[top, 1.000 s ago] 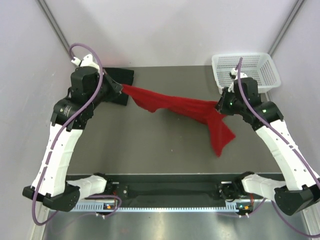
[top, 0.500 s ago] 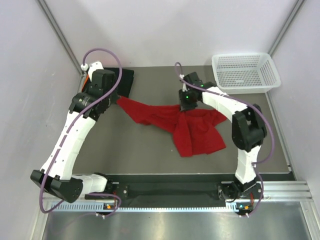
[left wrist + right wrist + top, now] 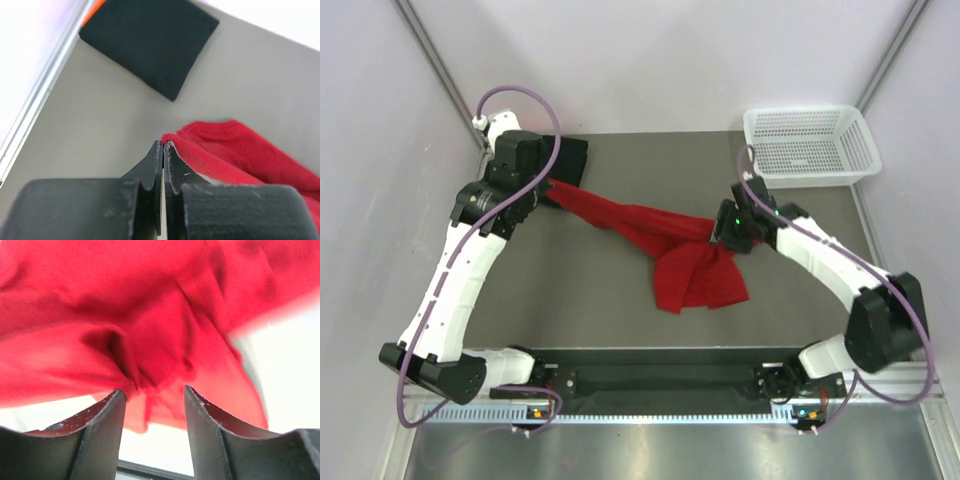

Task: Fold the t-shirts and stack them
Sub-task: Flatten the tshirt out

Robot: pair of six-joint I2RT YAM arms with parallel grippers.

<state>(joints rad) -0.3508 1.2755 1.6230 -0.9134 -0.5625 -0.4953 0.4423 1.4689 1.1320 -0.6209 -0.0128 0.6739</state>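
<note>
The red t-shirt (image 3: pixel 660 235) is stretched across the table middle, its lower part bunched in a heap. My left gripper (image 3: pixel 548 188) is shut on its far-left edge; the left wrist view shows the jaws (image 3: pixel 163 143) pressed together on the red hem (image 3: pixel 235 150). My right gripper (image 3: pixel 725 232) is at the shirt's right end. Its jaws (image 3: pixel 154 390) stand apart, with bunched red cloth (image 3: pixel 125 315) right at their tips. A folded black t-shirt (image 3: pixel 570 158) lies at the back left, also in the left wrist view (image 3: pixel 150 40), with an orange edge (image 3: pixel 93 10) showing beside it.
A white mesh basket (image 3: pixel 810 145) stands at the back right corner. Side walls close in the table on the left and right. A dark rail with the arm bases (image 3: pixel 660 378) runs along the near edge.
My right gripper has moved right and toward the near edge from the table middle. The red shirt is pulled longer between the two grippers. The left gripper shifted slightly back.
</note>
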